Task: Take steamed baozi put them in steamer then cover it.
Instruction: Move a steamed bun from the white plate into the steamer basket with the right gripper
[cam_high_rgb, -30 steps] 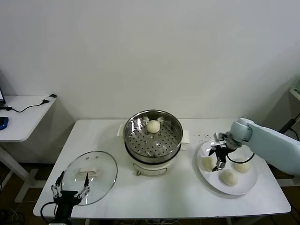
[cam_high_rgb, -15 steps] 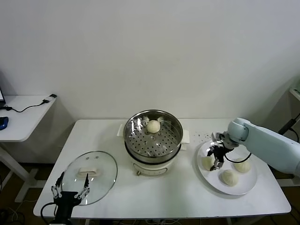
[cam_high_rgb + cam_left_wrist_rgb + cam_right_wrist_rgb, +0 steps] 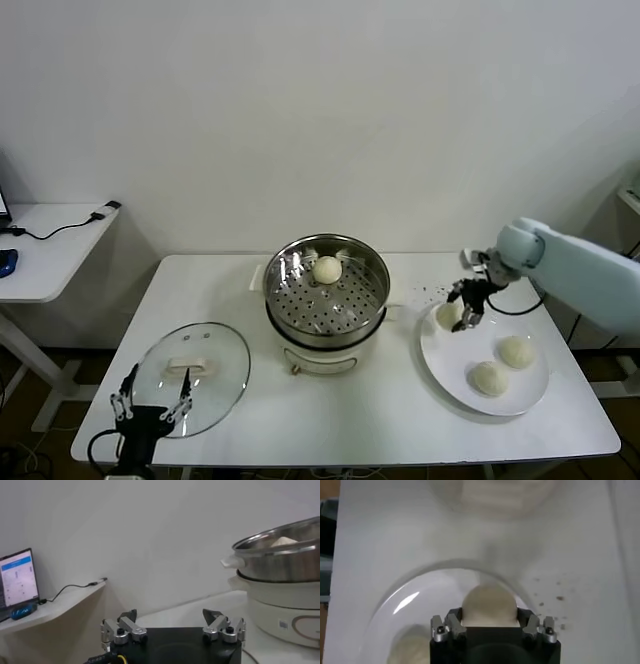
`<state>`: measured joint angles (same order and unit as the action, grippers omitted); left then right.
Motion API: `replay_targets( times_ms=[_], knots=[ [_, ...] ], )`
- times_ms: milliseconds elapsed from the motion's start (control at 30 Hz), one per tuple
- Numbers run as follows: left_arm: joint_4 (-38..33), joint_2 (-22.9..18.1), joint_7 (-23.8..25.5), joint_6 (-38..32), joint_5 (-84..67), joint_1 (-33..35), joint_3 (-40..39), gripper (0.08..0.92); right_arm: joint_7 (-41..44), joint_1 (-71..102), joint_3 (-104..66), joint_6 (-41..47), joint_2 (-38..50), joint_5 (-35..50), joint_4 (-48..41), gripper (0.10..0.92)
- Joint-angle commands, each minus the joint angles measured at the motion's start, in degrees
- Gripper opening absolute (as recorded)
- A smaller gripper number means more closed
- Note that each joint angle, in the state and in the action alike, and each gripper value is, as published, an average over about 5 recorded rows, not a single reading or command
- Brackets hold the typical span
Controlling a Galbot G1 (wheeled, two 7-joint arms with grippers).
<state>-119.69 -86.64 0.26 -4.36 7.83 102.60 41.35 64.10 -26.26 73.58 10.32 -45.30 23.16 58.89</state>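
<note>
Your white tabletop point(image 3: 350, 415) carries three things: the steamer point(image 3: 326, 305) on its white pot base at the middle toward the back edge, the cover point(image 3: 192, 376) lying flat near the front left corner, and a white plate point(image 3: 445, 372) with two baozi point(image 3: 503, 366) near the right edge

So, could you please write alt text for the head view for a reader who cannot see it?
The right gripper holds a baozi lifted above a white plate with two more buns; one bun sits in the open steamer. The glass lid lies on the table beside the idle left gripper.
</note>
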Motion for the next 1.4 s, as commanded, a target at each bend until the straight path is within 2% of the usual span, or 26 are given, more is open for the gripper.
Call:
replay_targets(
  times_ms=[33,367,567,1033,1400],
  knots=[
    [0.1,0.1,0.0,-0.1,0.0,-0.4,-0.5,0.823,1.2,-22.0,14.5,-2.4,-5.6,10.9,-2.7,0.706],
    [-0.4,0.3,0.0,-0.4,-0.2,-0.8,-1.4,0.823,-2.2,-24.0,15.2,4.5,-21.3,25.3,-1.2,0.704],
    [-0.7,0.5,-0.2,-1.2,-0.5,0.7,-1.1,0.823,-5.5,-20.7,15.2,7.2,-29.8,29.4,-1.6,0.709],
    [-0.3,0.6,-0.2,-2.5,-1.6,1.8,-0.5,0.823,-11.1,-9.8,16.6,9.6,-35.5,26.2,-0.1,0.706],
    [0.5,0.6,-0.2,-2.8,-2.3,1.3,0.0,0.823,-12.0,-3.2,14.8,9.3,-37.6,23.1,-4.3,0.712]
  ],
)
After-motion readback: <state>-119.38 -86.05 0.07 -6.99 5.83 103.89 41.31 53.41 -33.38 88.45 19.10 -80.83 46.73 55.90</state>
